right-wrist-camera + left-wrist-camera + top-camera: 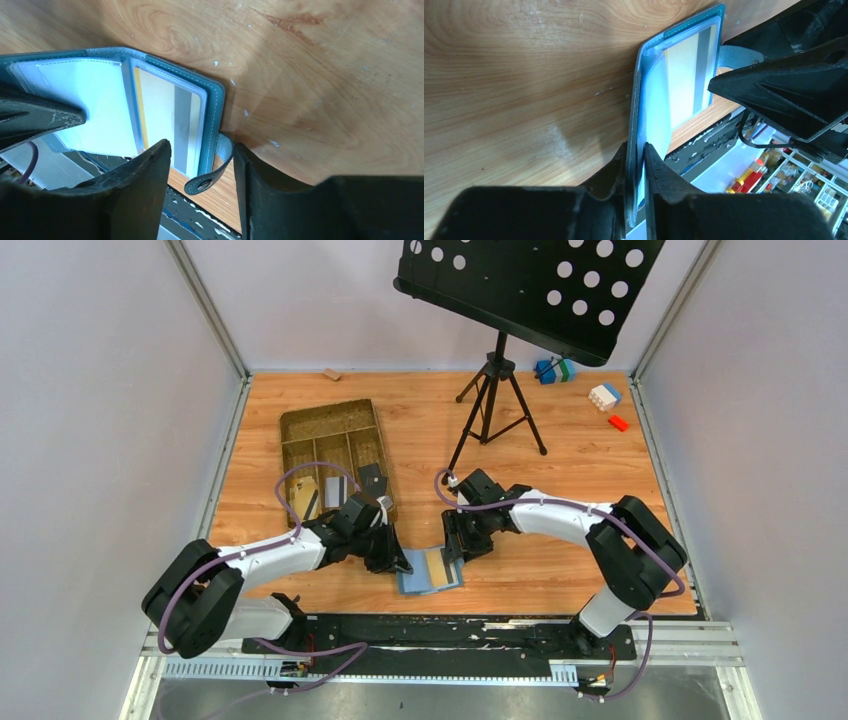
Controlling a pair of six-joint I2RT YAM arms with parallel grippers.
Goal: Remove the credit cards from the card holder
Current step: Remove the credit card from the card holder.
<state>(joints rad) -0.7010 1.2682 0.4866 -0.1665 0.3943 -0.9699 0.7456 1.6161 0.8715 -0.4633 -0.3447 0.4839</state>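
Pale walls box in a wooden table (560, 460), and the card holder (428, 570) lies open at its near edge, between the two arms, well apart from the brown tray (330, 415) at the far left. Its cover looks soft and floppy, light enough to slide or lift if a card is tugged, so it wants pinning by a flap. One credit card (170, 120) shows, cream with a grey stripe, tucked in a clear sleeve (197, 107) on the right page. It should be thin, stiff and slippery (plastic on plastic), and is best taken by whatever short edge shows at the sleeve's mouth, though I cannot tell which side that mouth faces. The left arm stretches low across the table from the left, and the left hand (636, 150) has its fingers pressed onto the left edge of the blue cover, pinching it. The right arm bends in from the right with its wrist tipped down. The right hand (202, 146) is spread and holding nothing, poised over the right page with the snap tab (220, 165) showing in the gap between its fingers.
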